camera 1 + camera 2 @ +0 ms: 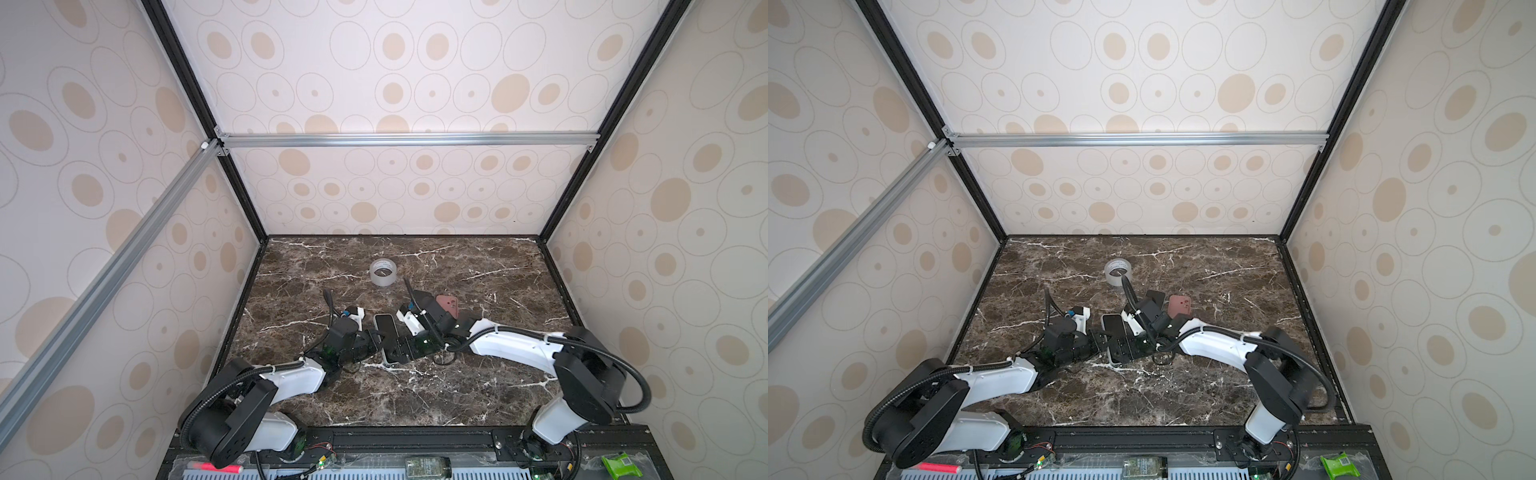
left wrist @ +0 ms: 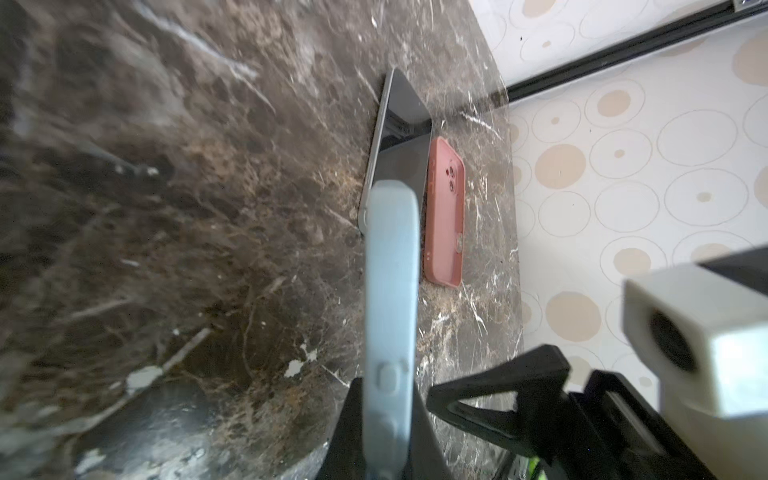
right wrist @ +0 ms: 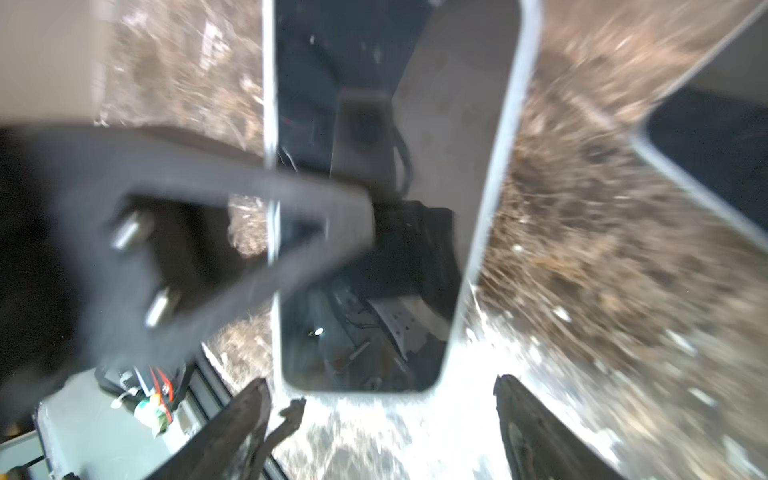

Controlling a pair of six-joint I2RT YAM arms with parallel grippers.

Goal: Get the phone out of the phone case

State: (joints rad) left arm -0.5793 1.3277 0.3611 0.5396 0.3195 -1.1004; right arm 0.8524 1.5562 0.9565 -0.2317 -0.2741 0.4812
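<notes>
Between the left fingers point(image 2: 347, 440), pinched shut, sits the long side wall of the pale blue-grey rubbery phone case point(image 2: 390, 291), the wall with the raised button bumps. Opposite, the right fingers point(image 3: 245, 424) stand wide apart, one either side of the near end of the black-screened phone point(image 3: 307, 83); through the blur it cannot be told whether they touch it. Its dark glass shows framed by the pale rim, so the phone is seated in the case, and in both top views it lies where the two arms meet, near the middle of the brown marble-patterned tabletop point(image 1: 415, 395). Beyond it on the right arm's side, a second dark slab with a silvery edge point(image 2: 399, 124) lies just beside a dusty-pink phone case point(image 2: 444, 232) with its camera holes showing. Farther back, well apart from both, a roll of whitish tape point(image 1: 383, 272) lies flat on the tabletop. Cream walls printed with tan ovals point(image 1: 374, 83) stand around.
</notes>
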